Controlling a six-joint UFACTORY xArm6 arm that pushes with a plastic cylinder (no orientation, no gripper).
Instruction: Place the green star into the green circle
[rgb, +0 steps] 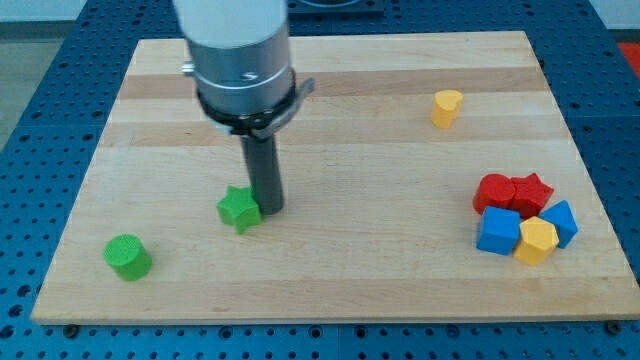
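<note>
The green star lies on the wooden board, left of centre and toward the view's bottom. The green circle block stands near the board's bottom-left corner, well to the lower left of the star. My tip rests on the board right beside the star's right side, touching it or nearly so. The rod rises from there to the arm's grey cylinder at the view's top.
A yellow heart-like block sits at the upper right. At the right edge is a cluster: a red block, a red star, a blue cube, a yellow hexagon and a blue block.
</note>
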